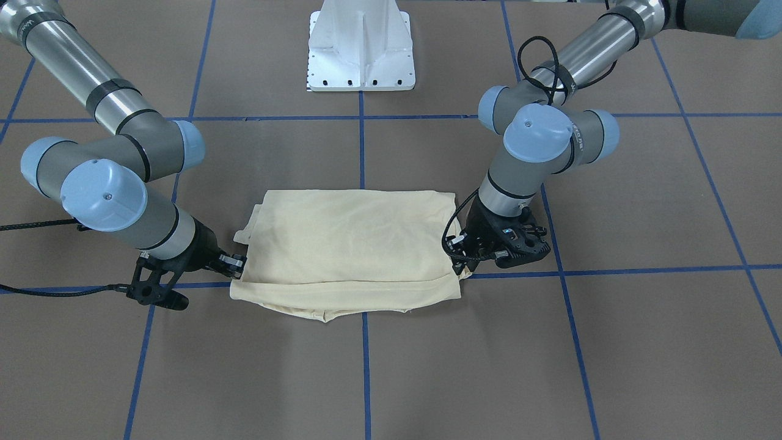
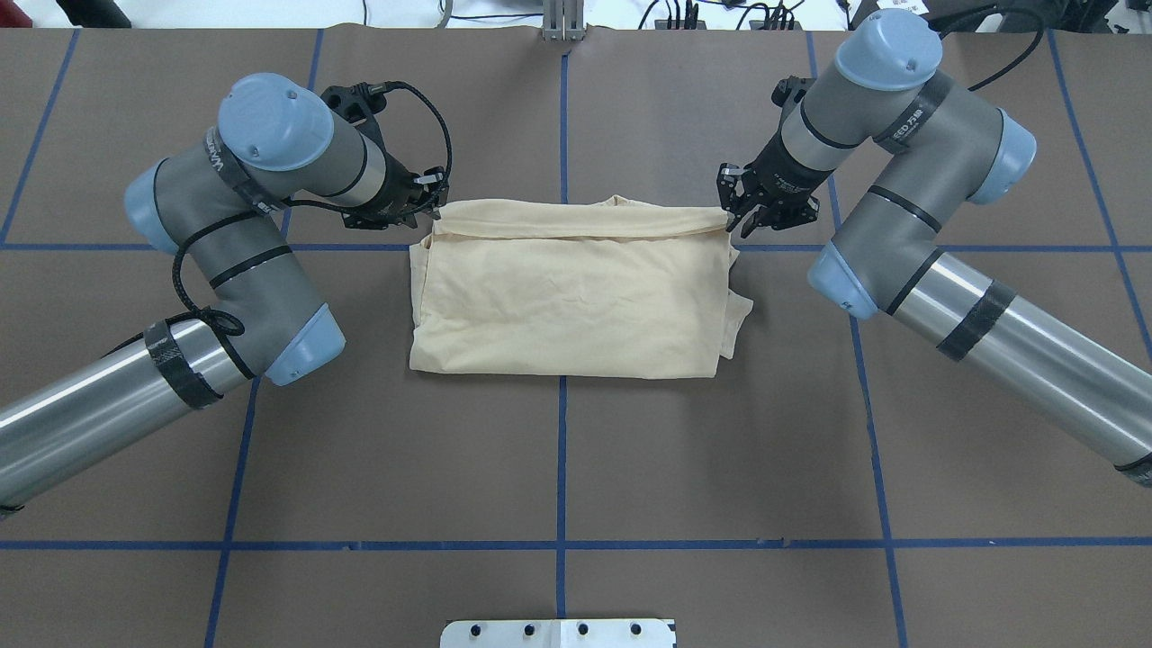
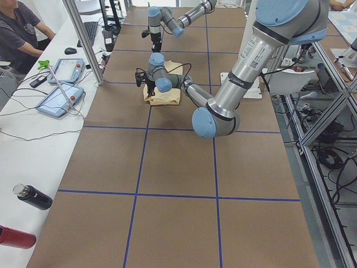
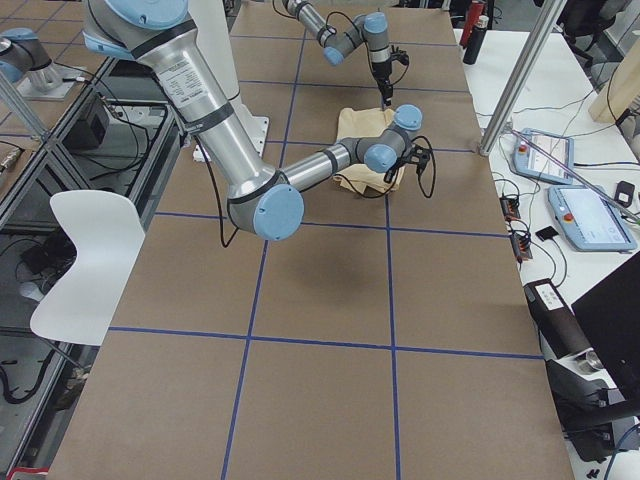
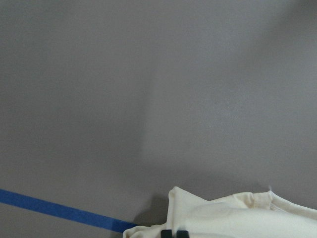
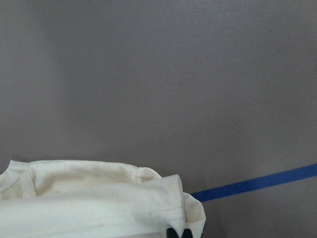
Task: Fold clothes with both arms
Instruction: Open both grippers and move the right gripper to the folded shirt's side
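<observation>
While folded shirt lies flat at centre of table, long axis running left to right, left gripper and right gripper each clamp one corner of its far edge.

We look down from front and behind, along the table from both ends, closely from each wrist; all share the shirt.

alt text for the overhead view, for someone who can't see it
A folded cream shirt lies in the middle of a brown table marked with a blue grid. The left fingers and right fingers pinch its two far corners, one from each side.
</observation>
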`<state>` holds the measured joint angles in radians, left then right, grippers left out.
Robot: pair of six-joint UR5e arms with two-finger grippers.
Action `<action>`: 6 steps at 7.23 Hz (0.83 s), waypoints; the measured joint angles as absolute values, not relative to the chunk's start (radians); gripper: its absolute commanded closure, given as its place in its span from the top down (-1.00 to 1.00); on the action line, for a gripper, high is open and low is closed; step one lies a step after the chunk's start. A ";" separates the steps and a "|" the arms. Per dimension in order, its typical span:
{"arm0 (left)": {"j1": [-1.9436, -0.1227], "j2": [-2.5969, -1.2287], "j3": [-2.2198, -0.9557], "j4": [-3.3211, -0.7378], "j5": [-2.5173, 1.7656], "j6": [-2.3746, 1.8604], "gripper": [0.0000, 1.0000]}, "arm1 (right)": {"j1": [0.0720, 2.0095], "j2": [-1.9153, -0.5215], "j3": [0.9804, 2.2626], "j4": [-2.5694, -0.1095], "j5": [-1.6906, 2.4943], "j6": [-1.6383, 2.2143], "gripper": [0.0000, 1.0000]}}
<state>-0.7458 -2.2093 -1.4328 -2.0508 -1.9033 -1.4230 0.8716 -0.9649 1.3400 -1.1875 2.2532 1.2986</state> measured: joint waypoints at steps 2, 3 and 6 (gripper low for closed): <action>-0.750 -2.200 -1.470 -2.047 -1.906 -1.418 1.00 | 0.887 -0.966 1.356 -1.188 2.260 1.278 1.00; -0.752 -2.196 -1.502 -2.023 -1.906 -1.415 1.00 | 0.886 -0.975 1.389 -1.188 2.259 1.278 1.00; -0.753 -2.166 -1.645 -1.903 -1.905 -1.412 1.00 | 0.815 -1.052 1.568 -1.200 2.220 1.337 0.99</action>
<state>-0.7531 -2.1661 -1.6455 -1.9030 -1.9052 -1.4125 0.8148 -1.0517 1.5678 -1.1998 2.2198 1.3371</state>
